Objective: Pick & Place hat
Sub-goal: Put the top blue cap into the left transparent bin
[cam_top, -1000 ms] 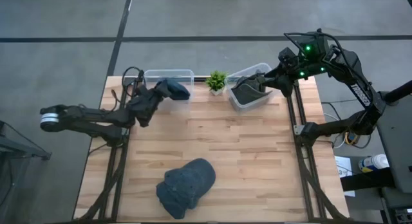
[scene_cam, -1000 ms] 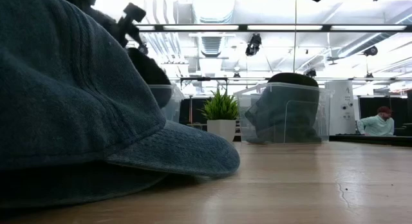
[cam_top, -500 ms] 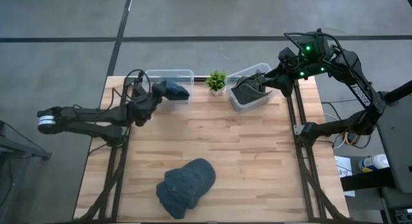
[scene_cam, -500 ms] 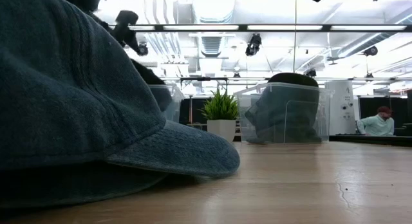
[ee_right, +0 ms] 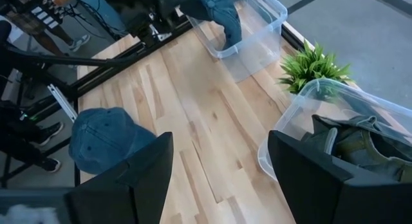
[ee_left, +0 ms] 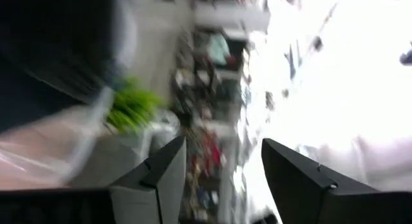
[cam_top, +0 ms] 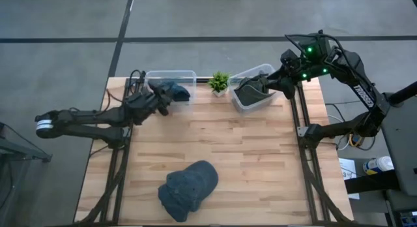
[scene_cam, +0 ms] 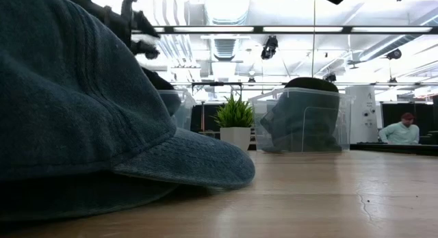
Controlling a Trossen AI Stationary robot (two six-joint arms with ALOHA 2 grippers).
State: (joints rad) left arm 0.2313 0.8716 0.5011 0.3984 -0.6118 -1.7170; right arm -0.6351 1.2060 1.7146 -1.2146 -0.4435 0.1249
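Left gripper [cam_top: 161, 103] is hovering by the clear plastic bin [cam_top: 171, 77], jaws wide, holding nothing. Dark blue denim hat [cam_top: 174, 91] is lying in that bin. Second blue denim cap [cam_top: 187, 189] is sitting on the wooden table [cam_top: 247, 155]. Right gripper [cam_top: 273, 83] is waiting over the other clear bin [cam_top: 253, 89], jaws apart, empty.

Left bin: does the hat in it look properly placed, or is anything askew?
Properly placed. The dark blue hat sits in the left bin. The left gripper, open, is just beside it. The other blue hat lies loose on the table.
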